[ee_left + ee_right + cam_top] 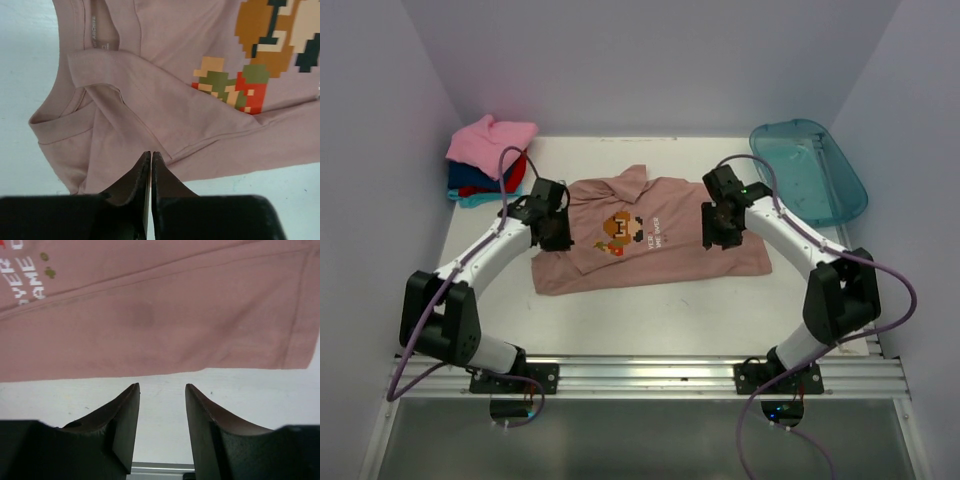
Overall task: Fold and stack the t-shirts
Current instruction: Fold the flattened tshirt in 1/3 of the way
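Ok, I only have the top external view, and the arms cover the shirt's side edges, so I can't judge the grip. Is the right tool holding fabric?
Observer: No. The right tool stands open above the pink-brown tee. Nothing is between its fingers.
Operator: And the left one?
Observer: The left tool has its fingers almost together, with only a thin slit between them. Its tips are over the tee's edge, and no cloth shows in the slit.
Operator: Is the neck lying flat there?
Observer: Not quite. A fold of cloth lies across the tee beside the neckband.
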